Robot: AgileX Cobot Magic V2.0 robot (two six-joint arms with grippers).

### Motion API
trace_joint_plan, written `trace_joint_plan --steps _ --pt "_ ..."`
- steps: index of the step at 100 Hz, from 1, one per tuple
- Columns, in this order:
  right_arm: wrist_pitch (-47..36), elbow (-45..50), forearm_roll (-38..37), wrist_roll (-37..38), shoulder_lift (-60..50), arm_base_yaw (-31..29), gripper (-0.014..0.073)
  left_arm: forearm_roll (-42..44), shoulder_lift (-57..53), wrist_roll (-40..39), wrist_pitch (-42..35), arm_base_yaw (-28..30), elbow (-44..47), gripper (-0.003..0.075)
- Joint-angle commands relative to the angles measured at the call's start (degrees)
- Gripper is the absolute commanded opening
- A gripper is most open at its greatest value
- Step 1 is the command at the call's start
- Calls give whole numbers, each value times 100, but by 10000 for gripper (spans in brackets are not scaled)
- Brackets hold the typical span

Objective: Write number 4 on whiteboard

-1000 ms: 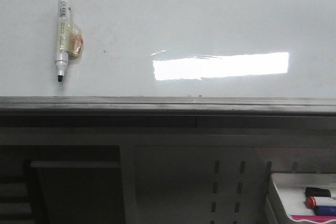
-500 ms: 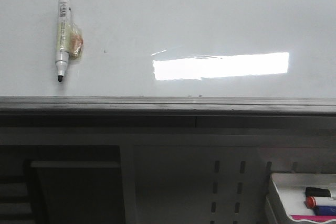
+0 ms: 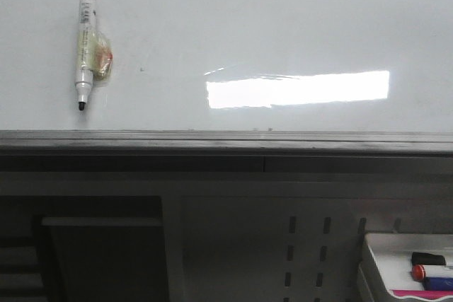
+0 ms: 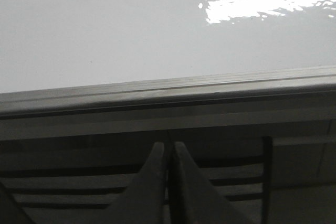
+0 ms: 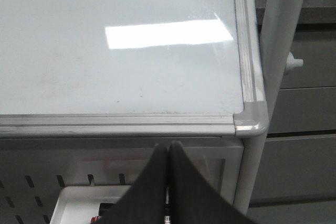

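Observation:
The whiteboard (image 3: 233,19) fills the upper half of the front view, glossy and blank, with a grey metal lower rail (image 3: 226,141). No number 4 shows on it. A white marker (image 3: 84,49) with a black tip pointing down is stuck to the board at upper left, with a yellowish lump beside it. Neither gripper appears in the front view. My left gripper (image 4: 168,148) is shut and empty, below the rail (image 4: 168,90). My right gripper (image 5: 169,147) is shut and empty, below the board's lower right corner (image 5: 251,116).
A grey perforated panel (image 3: 304,245) lies under the rail. A white tray (image 3: 386,252) at lower right holds red, blue and black markers (image 3: 432,271). A grey post (image 5: 265,87) stands right of the board. A bright light glare (image 3: 297,88) sits on the board.

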Motion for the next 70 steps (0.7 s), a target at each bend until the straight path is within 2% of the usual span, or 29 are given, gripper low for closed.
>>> trace_joint_plan --steps 1,12,51,63,70 --pt "-530 111 58 -23 -87 -35 -64 631 -146 -48 -406 -30 188 -20" --pt "-518 111 58 -23 -87 -35 -64 1012 -146 -48 -416 -30 188 -20" --pt "-467 111 58 -23 -87 -35 -64 945 -146 -48 -1066 -30 188 -20" --pt "-467 111 403 -23 27 -35 -64 895 -146 -58 -1434 -30 188 -20" --pt "-467 61 636 -23 190 -35 -64 589 -136 -58 -1610 -30 188 -20"
